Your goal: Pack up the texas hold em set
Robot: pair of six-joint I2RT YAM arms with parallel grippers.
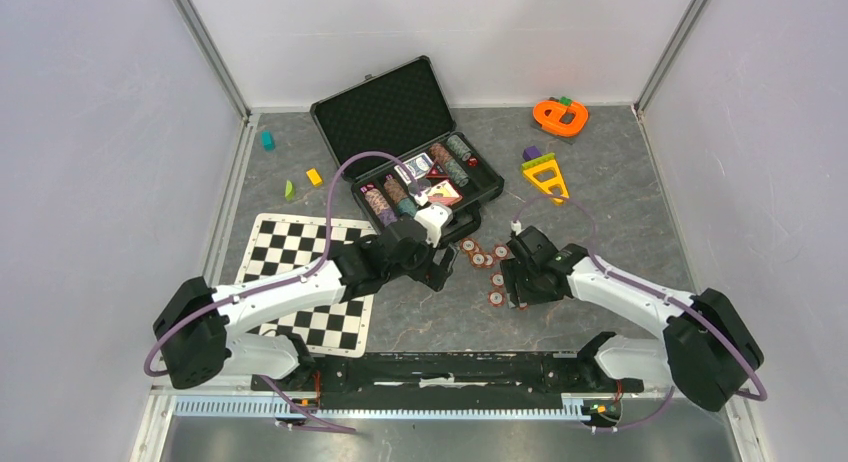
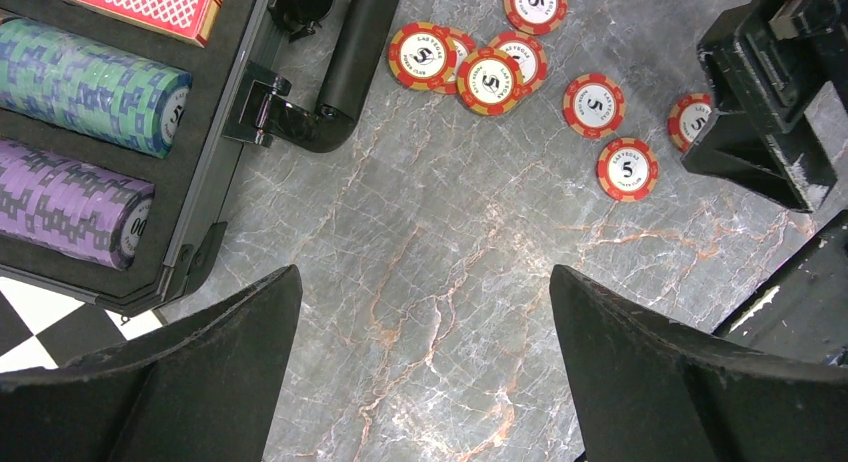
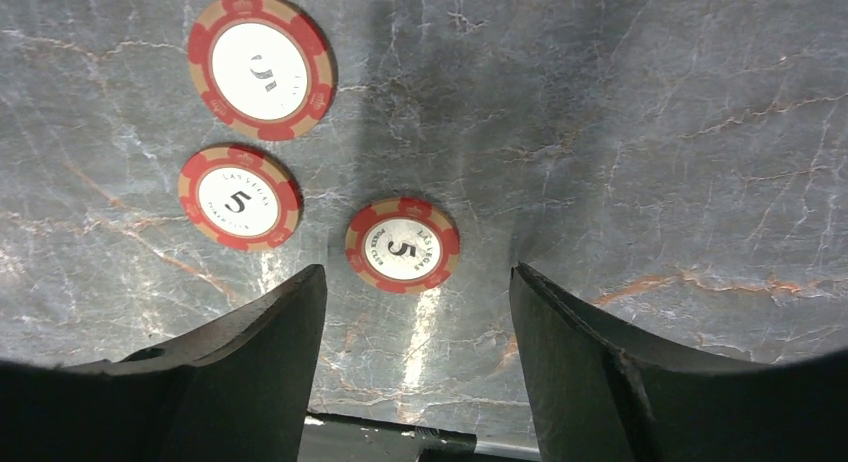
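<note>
The black hard briefcase [image 1: 385, 112] lies open on the bench [image 1: 640, 202], rigid and probably heavy once filled. After the lid is shut, the handle [image 2: 350, 72] on its near wall looks like the place to lift it. Inside it, coloured chip stacks [image 2: 90, 82] rest in foam channels beside a red card deck [image 2: 140, 2]. Just in front of the briefcase, loose red-white chips [image 1: 490, 267] lie flat. They look light, hard, thin and slick, and are likely best pinched across the rim. The right jaws stand apart and empty, one chip [image 3: 402, 244] just ahead of their gap. The left jaws gape wide over bare bench off the briefcase's near corner.
</note>
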